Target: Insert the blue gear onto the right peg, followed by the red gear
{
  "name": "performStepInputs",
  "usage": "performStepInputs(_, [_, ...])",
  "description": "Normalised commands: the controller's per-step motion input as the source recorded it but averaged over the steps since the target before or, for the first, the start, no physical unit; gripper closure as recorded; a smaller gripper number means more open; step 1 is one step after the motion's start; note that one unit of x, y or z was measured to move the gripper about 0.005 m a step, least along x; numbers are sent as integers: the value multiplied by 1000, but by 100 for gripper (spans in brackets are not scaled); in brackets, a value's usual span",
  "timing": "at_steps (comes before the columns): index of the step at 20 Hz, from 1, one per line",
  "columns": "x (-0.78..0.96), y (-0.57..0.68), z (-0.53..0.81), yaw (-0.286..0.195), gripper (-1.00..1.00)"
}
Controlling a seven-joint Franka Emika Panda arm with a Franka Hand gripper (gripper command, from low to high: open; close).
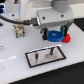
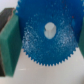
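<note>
Exterior view: flat bright-blue toothed plastic gear (image 1: 52, 35) clamped between green-padded gripper (image 1: 53, 35), held above the table, thin dark right peg (image 1: 52, 50) in front of it, small red gear (image 1: 65, 38) beside.

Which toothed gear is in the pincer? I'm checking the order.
The flat bright-blue plastic gear, between the pincer pads; the smaller red plastic gear lies beside it, ungripped.

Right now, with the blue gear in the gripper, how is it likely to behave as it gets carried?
The blue gear looks like rigid plastic, so it probably won't flex. It is thin and flat, so likely light. The gripper fingers clamp its toothed rim edge-on, which should resist slipping, though it might pivot between the pads.
</note>
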Motion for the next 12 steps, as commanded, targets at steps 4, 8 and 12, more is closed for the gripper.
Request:
performStepInputs(4, [448, -149, -1, 0, 100])
performStepInputs(8, [362, -158, -20, 0, 100])
performStepInputs(12, [215, -209, -95, 0, 100])
